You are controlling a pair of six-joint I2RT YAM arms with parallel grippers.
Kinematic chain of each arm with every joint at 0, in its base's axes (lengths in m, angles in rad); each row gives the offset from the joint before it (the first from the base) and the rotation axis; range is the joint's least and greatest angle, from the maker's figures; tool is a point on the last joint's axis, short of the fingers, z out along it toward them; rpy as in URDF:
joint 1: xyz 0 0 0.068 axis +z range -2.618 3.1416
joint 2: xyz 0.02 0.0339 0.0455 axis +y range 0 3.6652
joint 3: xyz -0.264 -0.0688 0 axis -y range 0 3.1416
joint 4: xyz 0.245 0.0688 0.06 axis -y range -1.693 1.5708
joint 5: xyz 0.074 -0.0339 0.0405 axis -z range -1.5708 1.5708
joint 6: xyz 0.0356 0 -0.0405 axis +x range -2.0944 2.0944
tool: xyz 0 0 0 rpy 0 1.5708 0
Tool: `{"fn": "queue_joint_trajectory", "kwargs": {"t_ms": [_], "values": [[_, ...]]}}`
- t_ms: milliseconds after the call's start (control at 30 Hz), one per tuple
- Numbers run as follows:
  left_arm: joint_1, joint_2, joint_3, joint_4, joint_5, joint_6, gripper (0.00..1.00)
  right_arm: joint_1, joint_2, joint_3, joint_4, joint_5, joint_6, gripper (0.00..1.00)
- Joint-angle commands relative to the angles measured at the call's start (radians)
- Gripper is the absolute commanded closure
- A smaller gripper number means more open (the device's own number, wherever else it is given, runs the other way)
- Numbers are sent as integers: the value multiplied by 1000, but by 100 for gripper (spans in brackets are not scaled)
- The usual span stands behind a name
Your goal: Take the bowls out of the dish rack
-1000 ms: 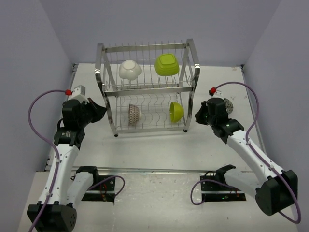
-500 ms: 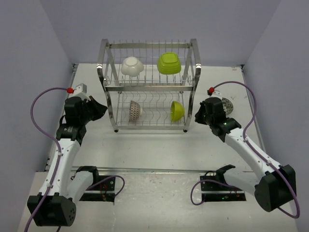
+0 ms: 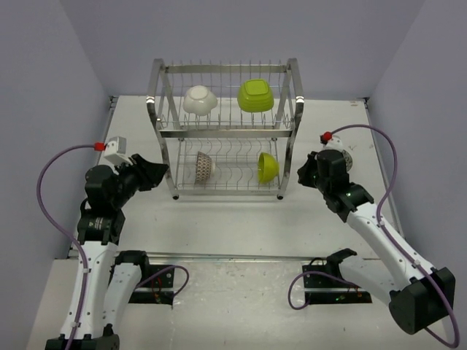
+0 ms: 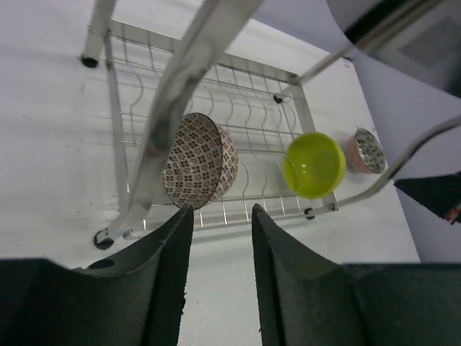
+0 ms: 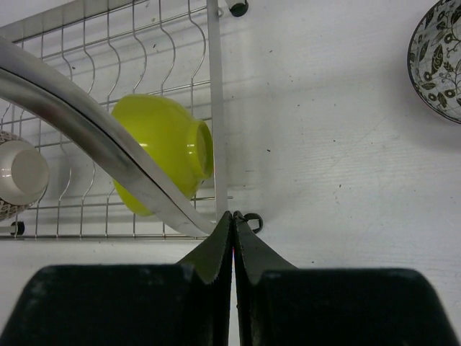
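The chrome dish rack (image 3: 226, 131) stands at the table's middle back. Its top tier holds a white bowl (image 3: 198, 100) and a squarish lime bowl (image 3: 255, 95). Its lower tier holds a speckled patterned bowl (image 3: 203, 168) and a round lime bowl (image 3: 268, 167), both also in the left wrist view (image 4: 199, 159) (image 4: 313, 163). A second patterned bowl (image 3: 346, 158) sits on the table right of the rack. My left gripper (image 3: 159, 173) is open and empty, left of the rack's front-left post. My right gripper (image 3: 300, 177) is shut and empty by the rack's front-right foot (image 5: 252, 220).
Purple-grey walls close in the table on the left, back and right. A metal rail (image 3: 233, 257) runs along the near edge by the arm bases. The white table (image 3: 233, 219) lies in front of the rack.
The rack shifted slightly to the right and back between the earliest frame and half a second ago. My left arm has since risen a little. My right arm has barely moved.
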Motion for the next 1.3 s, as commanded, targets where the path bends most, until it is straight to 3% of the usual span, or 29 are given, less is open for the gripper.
{"fn": "queue_joint_trajectory", "kwargs": {"t_ms": [0, 200, 567, 800, 1000, 1267], "values": [[-5, -27, -82, 99, 195, -37, 57, 5, -38, -24, -12, 15, -18, 100], [-7, -82, -127, 130, 229, -43, 43, 3, -58, -54, -9, -31, -35, 98], [-37, -44, -216, 346, 203, -74, 39, 5, -59, -74, 32, -74, -61, 96], [-125, -15, -215, 437, 15, -42, 34, 5, -35, -77, 52, -75, -78, 96], [-355, 2, -231, 446, -242, -3, 32, 5, -15, -86, 77, -84, -83, 96], [-406, -23, -323, 520, -320, 3, 32, 3, -29, -89, 74, -81, -91, 95]]}}
